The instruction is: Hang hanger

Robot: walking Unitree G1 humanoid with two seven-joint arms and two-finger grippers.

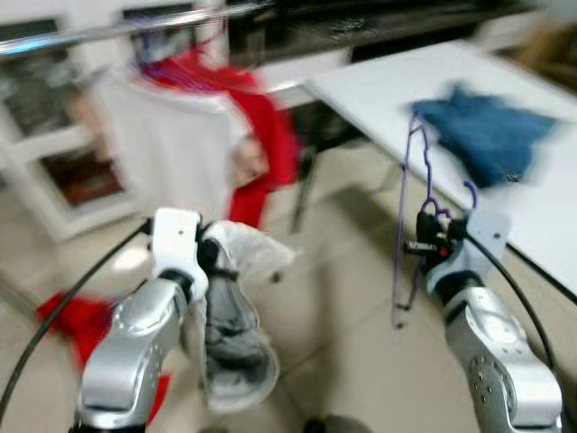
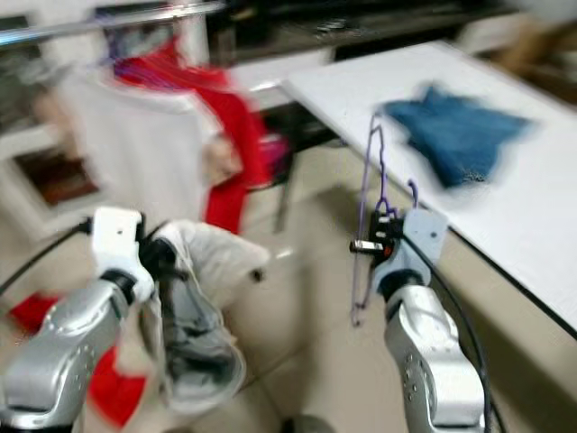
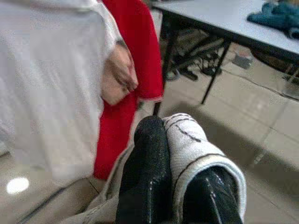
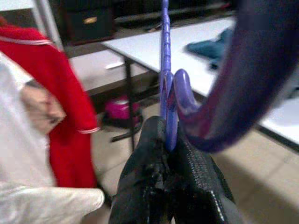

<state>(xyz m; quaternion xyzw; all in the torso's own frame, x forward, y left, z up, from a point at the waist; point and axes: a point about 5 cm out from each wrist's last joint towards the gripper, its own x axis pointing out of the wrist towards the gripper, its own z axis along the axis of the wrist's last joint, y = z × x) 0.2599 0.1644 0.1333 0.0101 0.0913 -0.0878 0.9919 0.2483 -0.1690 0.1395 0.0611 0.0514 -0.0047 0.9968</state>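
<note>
Currently: right gripper [image 1: 424, 236] jaws clamped on purple hanger [image 1: 402, 225], gripped just below its hook, frame dangling beside the white bench [image 1: 379, 81]. Likely light, thin, stiff, smooth plastic; prone to swing or twist in the pinch. Left gripper [image 3: 180, 186] jaws closed on white-grey garment [image 1: 230, 334], soft and limp. Clothes rail [image 1: 99, 32] up left, holding white and red shirts.

My right gripper [image 4: 168, 149] pinches a purple hanger [image 4: 165, 70], with a red shirt [image 4: 65, 121] and white table [image 4: 187, 51] beyond.
</note>
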